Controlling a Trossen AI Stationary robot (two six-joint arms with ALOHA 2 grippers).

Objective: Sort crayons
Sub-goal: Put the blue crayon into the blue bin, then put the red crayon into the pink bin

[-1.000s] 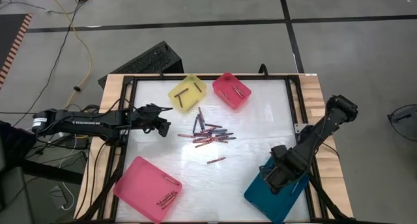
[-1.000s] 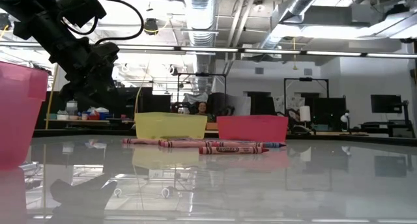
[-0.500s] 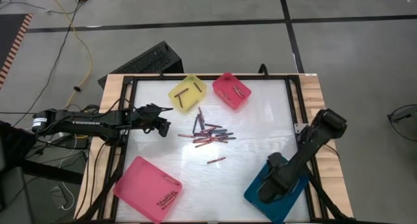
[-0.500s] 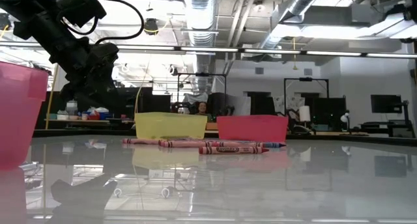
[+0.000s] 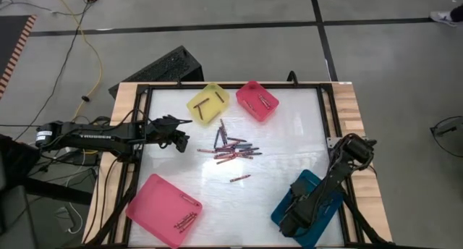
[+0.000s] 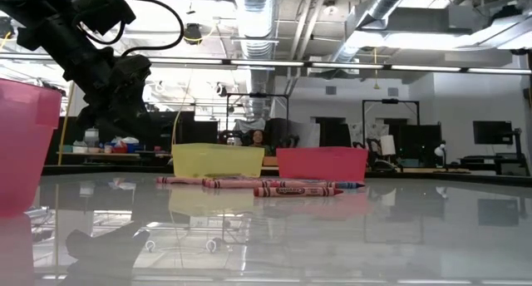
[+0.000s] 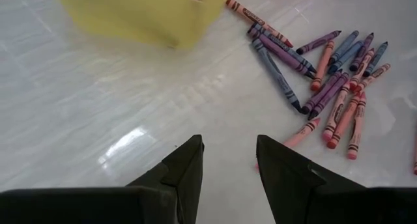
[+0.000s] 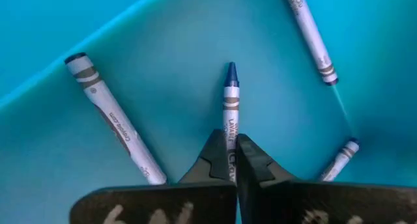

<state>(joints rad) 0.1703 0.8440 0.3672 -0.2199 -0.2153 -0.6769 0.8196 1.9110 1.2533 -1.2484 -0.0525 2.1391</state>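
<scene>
A pile of red, pink and bluish crayons (image 5: 231,148) lies flat mid-table, and it also shows in the left wrist view (image 7: 326,87). One red crayon (image 5: 240,178) lies apart, nearer the front. My left gripper (image 7: 228,162) is open and empty, left of the pile and near the yellow tray (image 5: 208,103). My right gripper (image 8: 229,160) is over the teal tray (image 5: 312,184) at the front right, shut on a blue crayon (image 8: 230,97). Three other bluish crayons (image 8: 114,123) lie on the tray's floor. My right gripper pinches the blue crayon's wrapped rear part (image 8: 230,136) between its two fingertips. The crayon runs on forward in line with the fingers, its blue tip (image 8: 230,71) pointing away from them over the teal tray's floor. I cannot tell whether the crayon touches the tray.
A small pink-red tray (image 5: 257,100) with crayons stands at the far side beside the yellow tray. A large pink tray (image 5: 164,209) with several crayons sits at the front left. A dark frame (image 5: 327,119) rims the white table top.
My right gripper has gone toward the table's near edge over the teal tray, still shut on the blue crayon.
</scene>
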